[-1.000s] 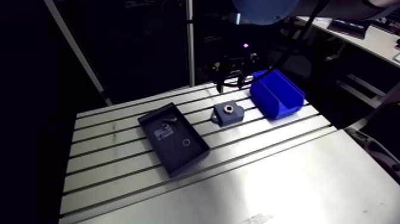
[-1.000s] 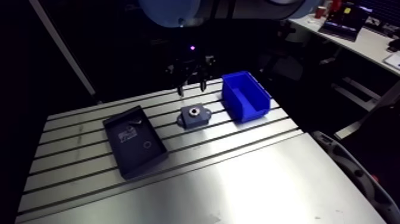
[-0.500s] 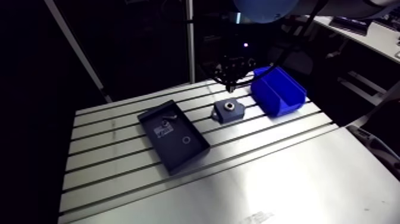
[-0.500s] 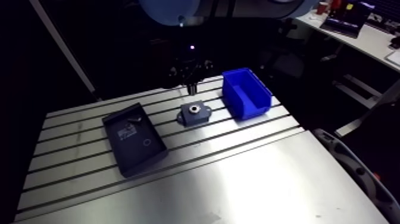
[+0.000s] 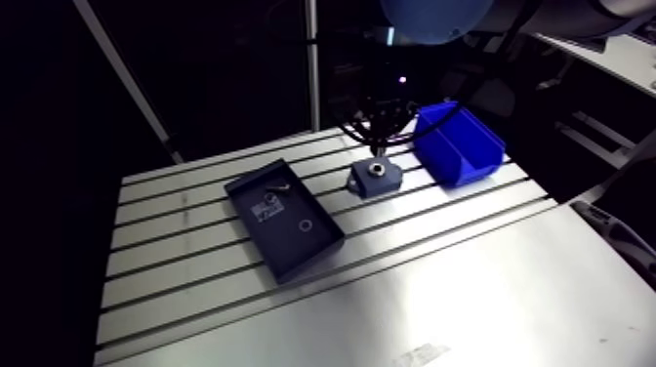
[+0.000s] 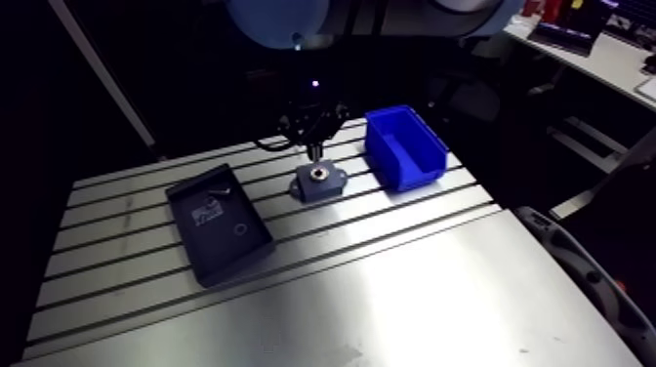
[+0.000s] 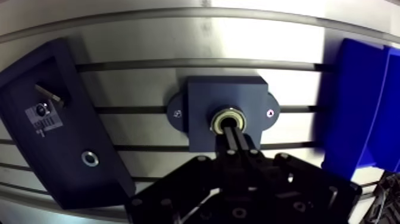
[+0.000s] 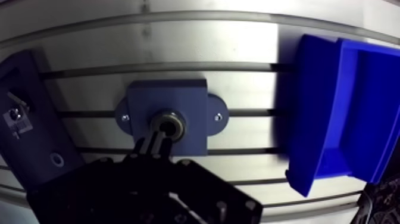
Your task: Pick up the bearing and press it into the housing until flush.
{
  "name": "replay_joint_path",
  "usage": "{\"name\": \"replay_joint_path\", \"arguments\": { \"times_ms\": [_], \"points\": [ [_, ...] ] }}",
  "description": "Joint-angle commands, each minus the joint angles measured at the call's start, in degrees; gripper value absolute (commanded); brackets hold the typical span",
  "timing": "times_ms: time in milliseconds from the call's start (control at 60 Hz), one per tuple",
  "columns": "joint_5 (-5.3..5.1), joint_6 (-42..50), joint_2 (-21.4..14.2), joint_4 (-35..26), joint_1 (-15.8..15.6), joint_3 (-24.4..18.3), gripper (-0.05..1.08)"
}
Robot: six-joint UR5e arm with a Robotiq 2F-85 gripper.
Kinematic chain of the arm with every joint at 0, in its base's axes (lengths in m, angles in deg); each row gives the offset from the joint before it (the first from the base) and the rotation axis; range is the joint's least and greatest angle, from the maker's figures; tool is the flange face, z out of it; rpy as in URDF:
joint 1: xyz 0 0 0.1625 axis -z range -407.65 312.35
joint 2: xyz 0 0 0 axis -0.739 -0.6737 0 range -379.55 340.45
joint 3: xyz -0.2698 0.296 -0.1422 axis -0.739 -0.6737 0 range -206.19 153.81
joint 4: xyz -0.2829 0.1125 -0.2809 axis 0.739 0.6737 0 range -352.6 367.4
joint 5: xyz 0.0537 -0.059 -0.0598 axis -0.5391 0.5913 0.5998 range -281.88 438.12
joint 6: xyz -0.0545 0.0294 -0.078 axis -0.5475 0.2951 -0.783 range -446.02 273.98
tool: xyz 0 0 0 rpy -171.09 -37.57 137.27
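Left of the housing (image 7: 202, 98), a dark tray (image 7: 65, 149). In the housing's bore sits the bearing (image 7: 228, 121) — likely stiff, slick steel, best pressed squarely on its rim — under the gripper (image 7: 231, 134), closed and empty. Right of the housing, a blue bin (image 7: 357, 107).

Table (image 5: 439, 283): tray (image 5: 293, 251), housing (image 7: 226, 94), blue bin (image 5: 446, 162)
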Motion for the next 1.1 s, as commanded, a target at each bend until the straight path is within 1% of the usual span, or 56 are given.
{"name": "replay_joint_path", "arguments": {
  "times_ms": [17, 300, 417, 567, 1100],
  "points": [
    [-0.03, 0.01, 0.27, 0.34, 0.00, 0.64, 1.08],
    [-0.03, 0.09, 0.43, 0.88, 0.25, 1.21, 1.08],
    [0.14, 0.02, 0.71, 1.29, 0.35, 1.21, 1.08],
    [0.14, 0.01, 1.38, 1.67, 0.44, 1.29, 1.08],
    [0.14, 0.01, 2.01, 1.76, 0.44, 1.29, 1.08]
  ]
}}
